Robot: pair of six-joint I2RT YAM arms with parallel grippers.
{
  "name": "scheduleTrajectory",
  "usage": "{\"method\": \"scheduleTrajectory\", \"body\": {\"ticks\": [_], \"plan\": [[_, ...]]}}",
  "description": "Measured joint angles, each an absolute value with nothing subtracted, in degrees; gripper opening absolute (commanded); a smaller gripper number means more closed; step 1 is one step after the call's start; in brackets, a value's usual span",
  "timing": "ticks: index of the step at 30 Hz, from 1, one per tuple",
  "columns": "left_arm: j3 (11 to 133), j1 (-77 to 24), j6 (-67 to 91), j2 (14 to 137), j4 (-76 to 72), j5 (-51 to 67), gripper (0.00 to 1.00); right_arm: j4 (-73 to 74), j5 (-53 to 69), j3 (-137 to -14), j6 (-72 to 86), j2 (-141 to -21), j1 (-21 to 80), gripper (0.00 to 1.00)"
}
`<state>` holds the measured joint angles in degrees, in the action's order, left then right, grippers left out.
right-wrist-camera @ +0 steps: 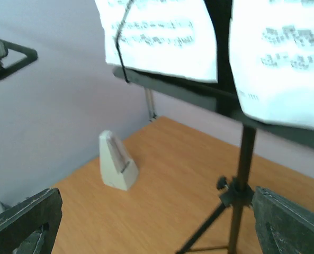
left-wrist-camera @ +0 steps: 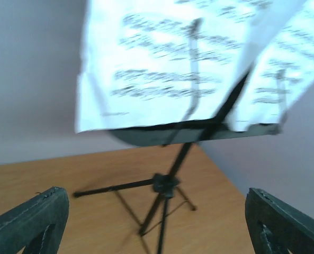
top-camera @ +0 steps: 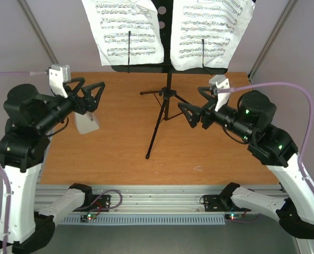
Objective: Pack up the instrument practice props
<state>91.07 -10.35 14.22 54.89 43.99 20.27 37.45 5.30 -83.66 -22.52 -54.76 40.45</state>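
Your music stand (top-camera: 168,95) is upright mid-bench (top-camera: 119,153); nudge a leg and it may topple. Its loose sheet-music pages (top-camera: 127,32) could slide off. The metronome (top-camera: 86,123) sits well below your left pincer (top-camera: 90,90). Left and right pincer (top-camera: 193,106) are both released, empty.

Pale grey metronome (right-wrist-camera: 116,168) stands upright on the worktop (right-wrist-camera: 164,193), apart from the black music stand (right-wrist-camera: 240,159); blurred sheet-music pages (right-wrist-camera: 162,37) sit on its desk, a thin wire seemingly crossing one
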Motion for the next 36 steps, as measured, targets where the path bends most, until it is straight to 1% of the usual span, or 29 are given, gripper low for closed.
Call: {"method": "scheduleTrajectory", "body": {"ticks": [3, 8, 9, 11, 14, 17, 21, 28, 33, 36], "plan": [[95.53, -15.09, 14.72, 56.95, 43.94, 22.13, 0.91, 37.82, 7.68, -90.28, -21.91, -59.0, 40.45, 0.98], [98.65, -22.33, 15.03, 62.72, 44.73, 23.92, 0.91, 40.66, 10.09, -105.82, -20.75, -71.02, 40.45, 0.96], [99.31, -23.35, 15.09, 64.27, 44.84, 24.25, 0.9, 41.36, 10.2, -108.77, -20.6, -73.52, 40.45, 0.95], [100.09, -24.58, 15.46, 67.09, 45.06, 24.86, 0.86, 43.4, 10.22, -115.02, -20.4, -78.35, 40.45, 0.93], [101.12, -25.17, 16.29, 69.65, 45.32, 25.41, 0.86, 44.86, 10.13, -123.15, -20.43, -84.12, 40.45, 0.9], [102.15, -25.21, 16.73, 70.63, 45.32, 25.3, 0.85, 45.8, 9.93, -129.4, -20.58, -88.07, 40.45, 0.84], [103.66, -25.21, 17.43, 70.89, 45.23, 24.56, 0.84, 46.0, 8.58, -134.28, -21.04, -91.15, 40.45, 0.79], [108.14, -24.77, 18.22, 74.39, 44.91, 24.27, 0.79, 44.82, 5.34, -136.18, -23.27, -93.01, 40.42, 0.68], [110.3, -23.9, 19.14, 77.03, 44.64, 24.18, 0.73, 43.94, 4.93, -140.75, -25.28, -95.61, 40.42, 0.59], [111.35, -22.74, 19.66, 77.97, 44.25, 24.03, 0.68, 43.55, 5.1, -143.94, -26.06, -97.47, 40.42, 0.54]]}}
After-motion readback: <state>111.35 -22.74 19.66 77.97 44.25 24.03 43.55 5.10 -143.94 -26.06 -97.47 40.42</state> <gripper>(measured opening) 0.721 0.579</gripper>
